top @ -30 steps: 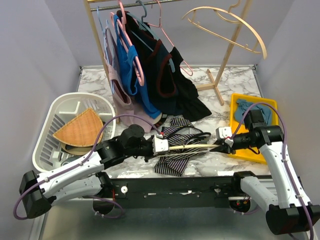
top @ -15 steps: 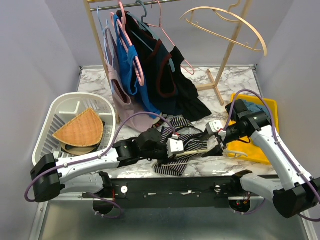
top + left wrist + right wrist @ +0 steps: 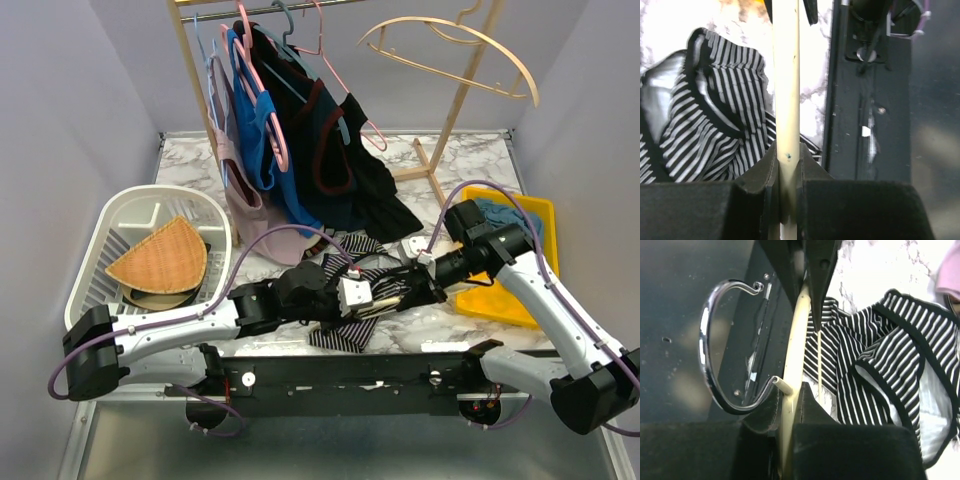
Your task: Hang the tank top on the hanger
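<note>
Together, both grippers clamp the hanger [image 3: 786, 75] low over the near middle of the table [image 3: 440, 165]. The left gripper [image 3: 788, 167] pinches its cream bar, and the right gripper [image 3: 788, 401] is closed on it beside the metal hook [image 3: 707, 340]. The tank top [image 3: 345, 328] lies crumpled on the marble just beneath.

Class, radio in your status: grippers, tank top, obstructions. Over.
Left gripper, right gripper both shut on hanger. Tank top crumpled on table, not yet hung. No obstruction seen.
</note>
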You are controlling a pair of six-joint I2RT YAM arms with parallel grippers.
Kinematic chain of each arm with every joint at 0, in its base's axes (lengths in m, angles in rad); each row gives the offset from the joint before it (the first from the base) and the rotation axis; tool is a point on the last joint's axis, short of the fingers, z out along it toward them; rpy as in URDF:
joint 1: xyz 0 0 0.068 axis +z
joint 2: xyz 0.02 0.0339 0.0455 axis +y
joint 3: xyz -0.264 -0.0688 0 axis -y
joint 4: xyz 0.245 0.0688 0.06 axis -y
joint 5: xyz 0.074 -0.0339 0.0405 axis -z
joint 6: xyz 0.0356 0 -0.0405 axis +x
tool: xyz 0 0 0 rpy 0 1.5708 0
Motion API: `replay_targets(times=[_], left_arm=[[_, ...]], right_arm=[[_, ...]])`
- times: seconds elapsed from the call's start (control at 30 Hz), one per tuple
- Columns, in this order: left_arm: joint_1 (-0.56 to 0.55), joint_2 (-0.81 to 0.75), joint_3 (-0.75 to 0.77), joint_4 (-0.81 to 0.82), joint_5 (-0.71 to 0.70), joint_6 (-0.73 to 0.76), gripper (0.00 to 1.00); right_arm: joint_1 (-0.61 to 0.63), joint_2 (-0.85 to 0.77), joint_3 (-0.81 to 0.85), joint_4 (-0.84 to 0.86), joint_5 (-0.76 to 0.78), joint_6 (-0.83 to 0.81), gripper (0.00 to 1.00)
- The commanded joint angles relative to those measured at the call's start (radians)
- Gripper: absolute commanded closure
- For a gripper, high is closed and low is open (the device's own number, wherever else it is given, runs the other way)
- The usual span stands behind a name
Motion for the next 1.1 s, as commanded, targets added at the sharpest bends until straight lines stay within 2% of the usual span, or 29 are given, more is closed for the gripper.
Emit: replay_targets(times=[0.0, 0.03, 0.07, 0.1, 0.13, 0.17, 0.3, 0.43, 0.5, 0.7, 0.83, 0.97, 1.07], left_arm=[[0.017, -0.054, -0.006, 0.108, -0.167, -0.03, 0.99], [0.02, -0.093, -0.013, 0.102, -0.208, -0.076, 0.72], [0.023, -0.119, -0.025, 0.096, -0.312, -0.102, 0.49], [0.026, -0.149, -0.059, 0.087, -0.357, -0.128, 0.32], [0.035, -0.22, -0.081, 0.079, -0.409, -0.157, 0.11], [0.043, -0.258, -0.104, 0.073, -0.447, -0.223, 0.03], [0.099, -0.419, -0.217, 0.0, -0.607, -0.383, 0.01], [0.133, -0.464, -0.279, -0.048, -0.643, -0.506, 0.01], [0.147, -0.437, -0.292, -0.039, -0.644, -0.558, 0.02], [0.178, -0.231, -0.236, -0.011, -0.62, -0.553, 0.06], [0.187, -0.092, -0.168, -0.02, -0.604, -0.533, 0.15], [0.199, -0.024, -0.138, -0.005, -0.578, -0.524, 0.22], [0.219, 0.02, -0.121, -0.007, -0.535, -0.524, 0.36]], right_arm=[[0.038, -0.012, 0.086, 0.007, 0.133, 0.184, 1.0], [0.038, -0.023, 0.094, 0.009, 0.161, 0.198, 1.0], [0.037, -0.04, 0.093, 0.015, 0.195, 0.212, 1.0], [0.02, -0.057, 0.091, 0.025, 0.198, 0.227, 1.0], [0.005, -0.09, 0.084, 0.025, 0.195, 0.232, 0.99], [-0.009, -0.101, 0.082, 0.025, 0.193, 0.237, 0.99], [-0.121, -0.15, 0.079, 0.024, 0.203, 0.267, 1.0], [-0.237, -0.183, 0.079, 0.033, 0.167, 0.281, 1.0], [-0.279, -0.189, 0.071, 0.048, 0.16, 0.3, 0.99], [-0.299, -0.186, 0.053, 0.076, 0.163, 0.327, 0.99], [-0.302, -0.181, 0.042, 0.079, 0.155, 0.327, 0.99], [-0.305, -0.184, 0.031, 0.079, 0.138, 0.323, 0.99], [-0.305, -0.183, 0.034, 0.074, 0.134, 0.318, 1.0]])
